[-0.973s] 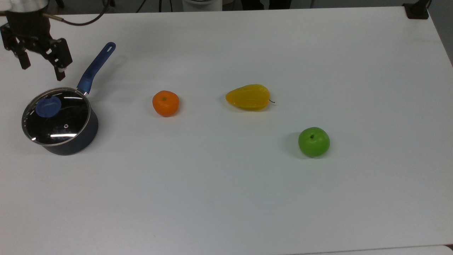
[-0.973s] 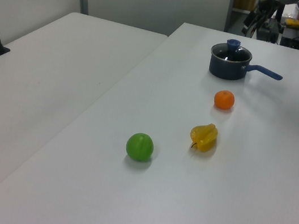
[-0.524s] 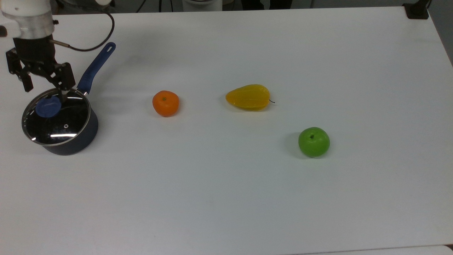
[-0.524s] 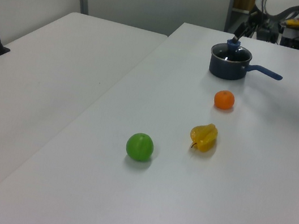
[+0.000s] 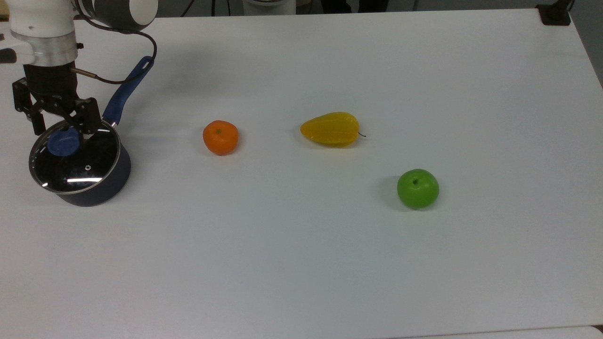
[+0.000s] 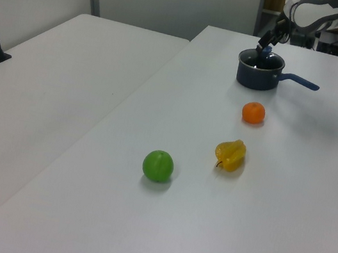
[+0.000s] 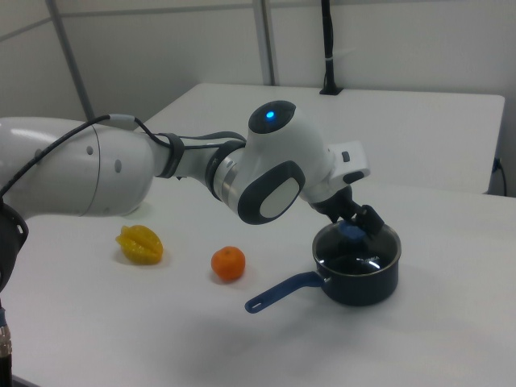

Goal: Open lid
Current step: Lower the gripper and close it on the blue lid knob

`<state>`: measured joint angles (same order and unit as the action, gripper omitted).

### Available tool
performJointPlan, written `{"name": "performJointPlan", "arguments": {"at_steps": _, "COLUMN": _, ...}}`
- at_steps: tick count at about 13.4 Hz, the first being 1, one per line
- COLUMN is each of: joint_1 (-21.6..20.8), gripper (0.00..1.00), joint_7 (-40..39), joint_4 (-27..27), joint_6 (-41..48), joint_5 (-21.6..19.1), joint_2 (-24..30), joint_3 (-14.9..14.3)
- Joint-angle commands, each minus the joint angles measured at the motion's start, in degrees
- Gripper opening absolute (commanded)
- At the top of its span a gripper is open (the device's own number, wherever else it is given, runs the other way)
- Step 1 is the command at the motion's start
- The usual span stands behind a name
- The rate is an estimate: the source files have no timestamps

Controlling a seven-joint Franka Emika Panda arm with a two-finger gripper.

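Glass lid (image 5: 75,160) sitting closed on the saucepan (image 5: 101,186) at the top view's left, gripper (image 5: 63,129) spread wide, straddling the blue knob (image 5: 62,142); centring before closing advised.

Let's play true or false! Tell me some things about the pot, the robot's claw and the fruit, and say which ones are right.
1. The lid sits on the saucepan. True.
2. The gripper is open, with one finger on each side of the lid's blue knob. True.
3. The green apple lies inside the saucepan. False: it lies on the table, far from the pan.
4. In the top view, the orange lies between the saucepan and the yellow starfruit. True.
5. The saucepan's handle is red. False: it is blue.
6. The gripper is holding the orange. False: the orange lies alone on the table.
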<state>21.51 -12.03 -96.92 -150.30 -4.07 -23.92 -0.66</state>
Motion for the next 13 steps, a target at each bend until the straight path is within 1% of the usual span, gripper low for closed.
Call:
{"name": "performJointPlan", "arguments": {"at_steps": 1, "joint_1": -0.68, "gripper": 0.90, "joint_7": 1.13, "joint_4": -0.47, "joint_6": -1.93, "joint_5": -1.29, "joint_2": -0.07, "joint_3": 0.05}}
{"name": "performJointPlan", "arguments": {"at_steps": 2, "joint_1": -0.76, "gripper": 0.86, "joint_7": 1.04, "joint_4": -0.55, "joint_6": -2.02, "joint_5": -1.20, "joint_2": -0.07, "joint_3": 0.05}}
{"name": "performJointPlan", "arguments": {"at_steps": 6, "joint_1": -0.68, "gripper": 0.76, "joint_7": 0.61, "joint_4": -0.99, "joint_6": -1.93, "joint_5": -1.20, "joint_2": 0.02, "joint_3": 0.05}}
{"name": "performJointPlan", "arguments": {"at_steps": 7, "joint_1": -0.76, "gripper": 0.70, "joint_7": 0.52, "joint_4": -1.08, "joint_6": -1.84, "joint_5": -1.20, "joint_2": 0.02, "joint_3": 0.05}}
{"name": "performJointPlan", "arguments": {"at_steps": 8, "joint_1": -0.77, "gripper": 0.67, "joint_7": 0.43, "joint_4": -1.34, "joint_6": -1.84, "joint_5": -1.20, "joint_2": 0.10, "joint_3": 0.05}}
{"name": "performJointPlan", "arguments": {"at_steps": 9, "joint_1": -0.77, "gripper": 0.60, "joint_7": 0.43, "joint_4": -1.43, "joint_6": -1.84, "joint_5": -1.20, "joint_2": 0.10, "joint_3": 0.05}}
{"name": "performJointPlan", "arguments": {"at_steps": 10, "joint_1": -0.77, "gripper": 0.56, "joint_7": 0.51, "joint_4": -1.43, "joint_6": -1.41, "joint_5": -1.20, "joint_2": 0.45, "joint_3": 0.05}}
{"name": "performJointPlan", "arguments": {"at_steps": 13, "joint_1": -0.77, "gripper": 0.51, "joint_7": 1.04, "joint_4": -1.43, "joint_6": -1.23, "joint_5": -1.20, "joint_2": 1.33, "joint_3": 0.05}}
